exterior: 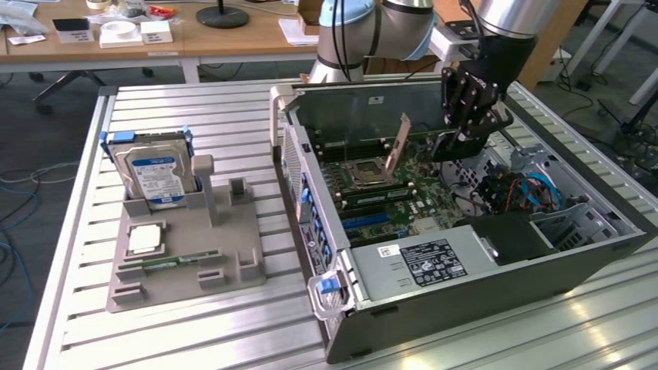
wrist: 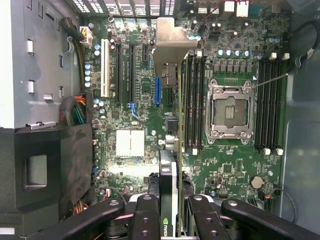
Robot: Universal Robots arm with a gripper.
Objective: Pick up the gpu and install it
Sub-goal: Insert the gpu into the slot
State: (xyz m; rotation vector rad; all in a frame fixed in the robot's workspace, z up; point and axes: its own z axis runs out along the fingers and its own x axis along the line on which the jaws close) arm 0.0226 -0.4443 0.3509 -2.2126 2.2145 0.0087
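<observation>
gpu (wrist: 168, 190), where's it at?
- pinched edge-on in the hand (exterior: 463, 146), black jointed fingers each side. thin dark card, bent silver bracket (wrist: 170, 45) at far end.
and under it?
- green motherboard (wrist: 225, 170) w/ square cpu socket (wrist: 229, 111), inside the grey metal pc case (exterior: 463, 308).

The motherboard (wrist: 145, 100) is glowing green, speckled with silver dots. The gpu (wrist: 169, 180) is showing black with a green logo, the gripper (wrist: 170, 205) is looming black, and the hard drive (exterior: 154, 173) is flashing its blue-and-white label.
</observation>
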